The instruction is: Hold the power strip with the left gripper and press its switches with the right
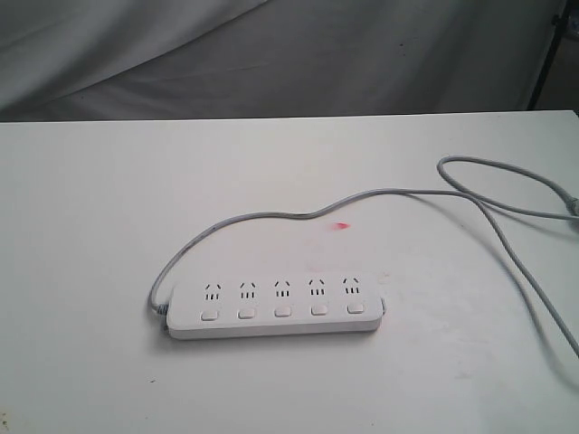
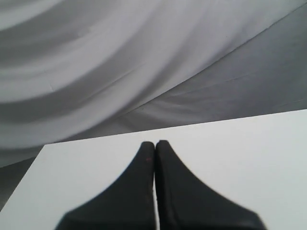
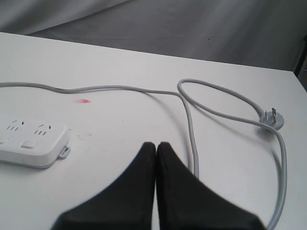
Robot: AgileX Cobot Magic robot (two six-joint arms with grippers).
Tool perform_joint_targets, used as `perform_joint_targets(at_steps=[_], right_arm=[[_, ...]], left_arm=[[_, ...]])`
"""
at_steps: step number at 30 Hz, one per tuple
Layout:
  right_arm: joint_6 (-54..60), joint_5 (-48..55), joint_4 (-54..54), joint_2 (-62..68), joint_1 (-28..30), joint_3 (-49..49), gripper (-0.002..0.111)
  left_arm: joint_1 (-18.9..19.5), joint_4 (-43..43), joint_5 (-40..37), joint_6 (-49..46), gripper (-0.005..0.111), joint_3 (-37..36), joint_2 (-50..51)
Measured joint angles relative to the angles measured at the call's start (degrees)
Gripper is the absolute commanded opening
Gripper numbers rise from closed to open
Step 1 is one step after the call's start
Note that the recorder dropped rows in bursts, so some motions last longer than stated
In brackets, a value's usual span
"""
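White bench (image 1: 81, 217), long flat white plastic power strip (image 1: 271, 327) at centre, axis 9-to-3 o'clock; black left tool (image 2: 154, 143) and black right tool (image 3: 156, 144) pressed together, empty, both clear of it, right likely nearer.

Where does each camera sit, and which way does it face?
Exterior view: raised off the arms, looking down across the white table at the power strip; no arm shows.
Left wrist view: behind the shut left gripper, facing the table edge and grey cloth.
Right wrist view: behind the shut right gripper, facing the strip's end, cord and plug.
Shared: exterior and right wrist views both show the red mark.
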State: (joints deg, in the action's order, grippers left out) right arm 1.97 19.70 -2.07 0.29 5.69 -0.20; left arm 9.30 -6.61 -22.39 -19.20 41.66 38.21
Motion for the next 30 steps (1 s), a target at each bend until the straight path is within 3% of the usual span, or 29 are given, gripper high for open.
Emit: perform_joint_targets(at_steps=[12, 18, 21, 26, 30], right_arm=[[0.00, 0.00, 0.00, 0.00, 0.00, 0.00, 0.000], [0.00, 0.00, 0.00, 0.00, 0.00, 0.00, 0.000], [0.00, 0.00, 0.00, 0.00, 0.00, 0.00, 0.000], [0.00, 0.00, 0.00, 0.00, 0.00, 0.00, 0.000], [0.00, 0.00, 0.00, 0.00, 0.00, 0.00, 0.000]], left_arm=[[1.03, -12.91, 7.64, -16.17, 0.001, 5.27, 12.55], [7.79, -26.99, 7.50, -28.66, 0.001, 5.27, 18.58], [11.78, -38.39, 5.29, -40.63, 0.001, 5.27, 21.22], [17.29, -56.83, -2.47, -63.63, 0.001, 5.27, 24.39], [20.27, -65.63, -9.05, -74.55, 0.001, 5.27, 25.66]])
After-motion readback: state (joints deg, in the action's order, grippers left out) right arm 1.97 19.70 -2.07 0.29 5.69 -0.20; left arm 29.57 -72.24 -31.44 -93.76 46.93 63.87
